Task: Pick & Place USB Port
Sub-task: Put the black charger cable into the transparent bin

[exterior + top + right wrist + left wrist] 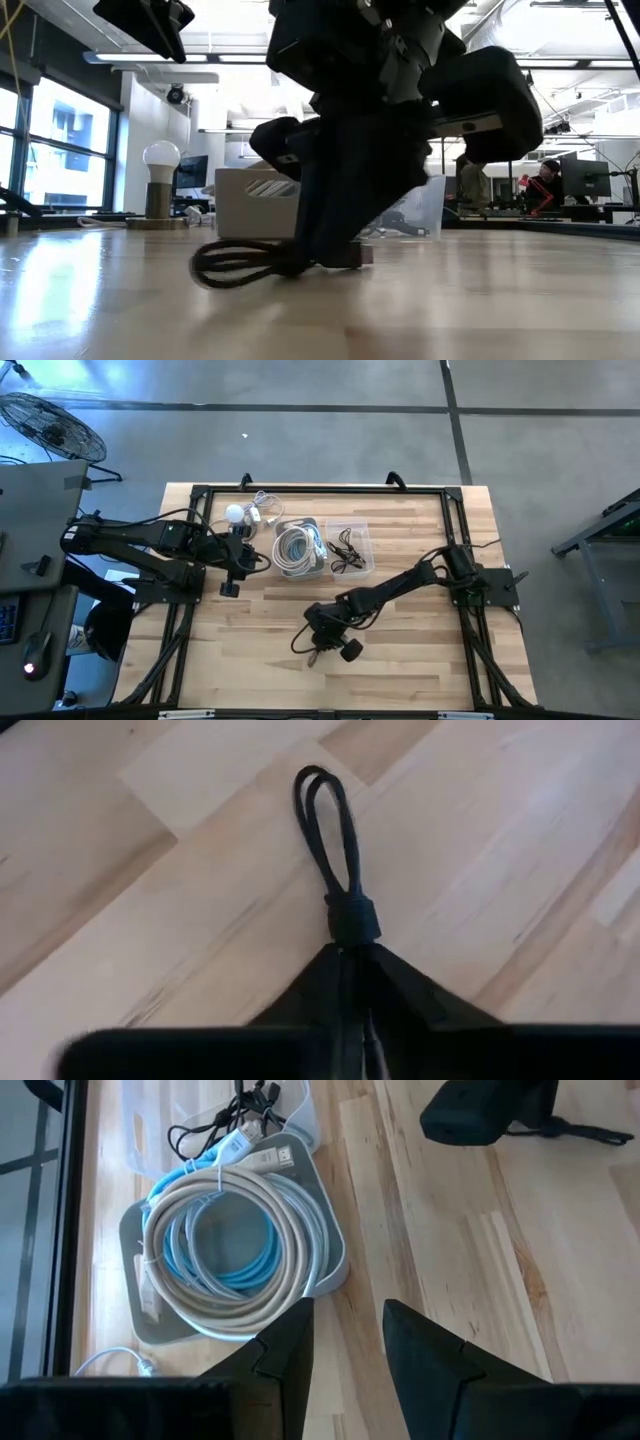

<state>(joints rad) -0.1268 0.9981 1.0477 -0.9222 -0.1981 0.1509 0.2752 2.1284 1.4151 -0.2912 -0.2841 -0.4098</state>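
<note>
Right tool [352, 955] pinches the bundled black USB cable [330, 840] low in the frame on the table [420, 670], probably to lift it; left tool [345, 1345] hangs spread beside the grey bin [330, 1250].

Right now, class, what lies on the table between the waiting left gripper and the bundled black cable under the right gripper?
In the high view, only bare wooden table separates the left gripper from the black cable at the right gripper.
</note>
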